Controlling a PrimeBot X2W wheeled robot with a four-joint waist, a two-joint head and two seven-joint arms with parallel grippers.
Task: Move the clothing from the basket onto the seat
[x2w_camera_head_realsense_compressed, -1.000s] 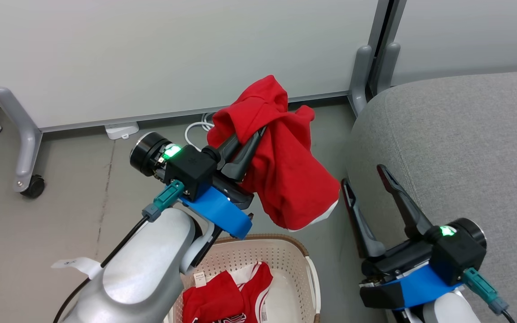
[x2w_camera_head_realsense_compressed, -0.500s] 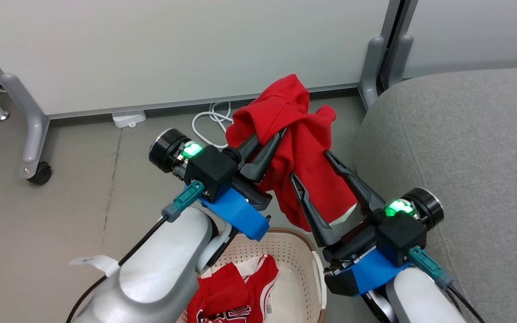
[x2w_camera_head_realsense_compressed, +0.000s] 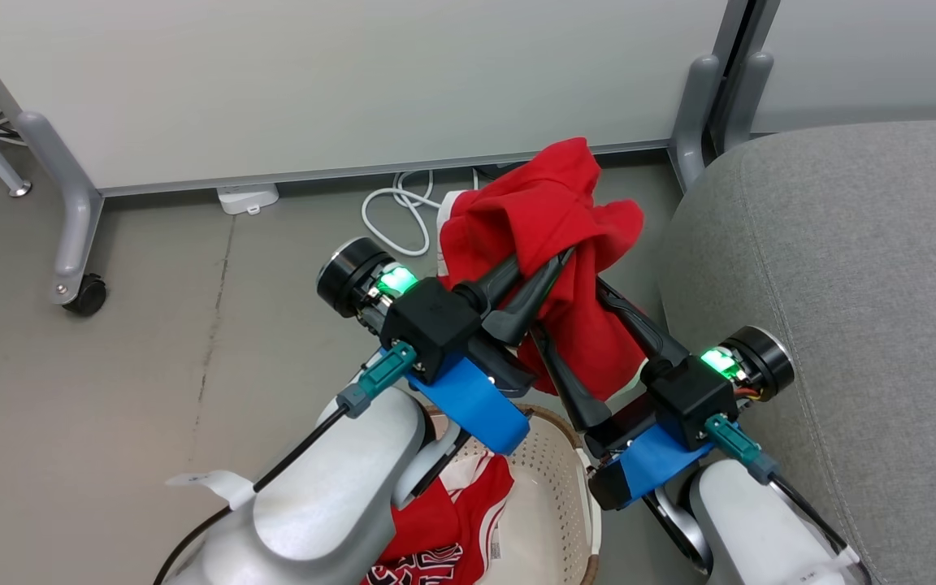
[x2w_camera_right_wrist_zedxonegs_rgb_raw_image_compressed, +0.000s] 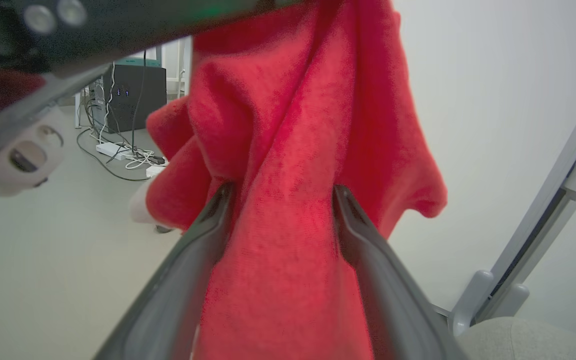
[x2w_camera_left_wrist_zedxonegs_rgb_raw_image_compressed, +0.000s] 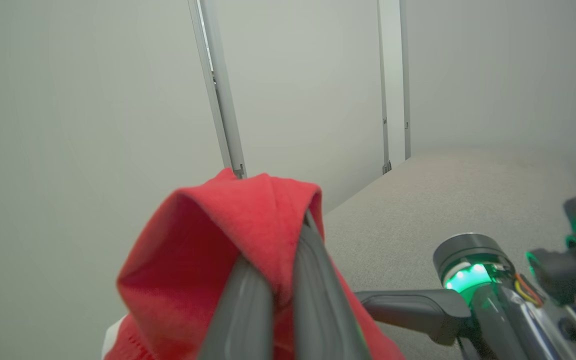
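Note:
My left gripper [x2w_camera_head_realsense_compressed: 556, 262] is shut on a bright red garment [x2w_camera_head_realsense_compressed: 553, 215] and holds it up above the floor, left of the grey seat [x2w_camera_head_realsense_compressed: 842, 284]. Its loose end hangs down between the fingers of my right gripper [x2w_camera_head_realsense_compressed: 567, 309], which stands open around it. In the right wrist view the red fabric [x2w_camera_right_wrist_zedxonegs_rgb_raw_image_compressed: 278, 235] fills the gap of the right gripper [x2w_camera_right_wrist_zedxonegs_rgb_raw_image_compressed: 280, 195]. The left wrist view has the left gripper [x2w_camera_left_wrist_zedxonegs_rgb_raw_image_compressed: 274, 250] pinching a red fold [x2w_camera_left_wrist_zedxonegs_rgb_raw_image_compressed: 208, 240], with the seat [x2w_camera_left_wrist_zedxonegs_rgb_raw_image_compressed: 443, 200] beyond. A second red garment [x2w_camera_head_realsense_compressed: 444, 528] lies in the basket [x2w_camera_head_realsense_compressed: 561, 443] under my arms.
Pale wall panels on grey posts [x2w_camera_head_realsense_compressed: 691, 114] stand behind, with a caster foot [x2w_camera_head_realsense_compressed: 82, 296] at the left. A white cable [x2w_camera_head_realsense_compressed: 391, 215] and a power strip [x2w_camera_head_realsense_compressed: 247, 197] lie on the floor by the wall. A dark box with cables [x2w_camera_right_wrist_zedxonegs_rgb_raw_image_compressed: 125, 97] stands farther off.
The head camera has swung. My right gripper has come in from beside the seat and now straddles the hanging garment. The left gripper has carried the garment a little toward the seat.

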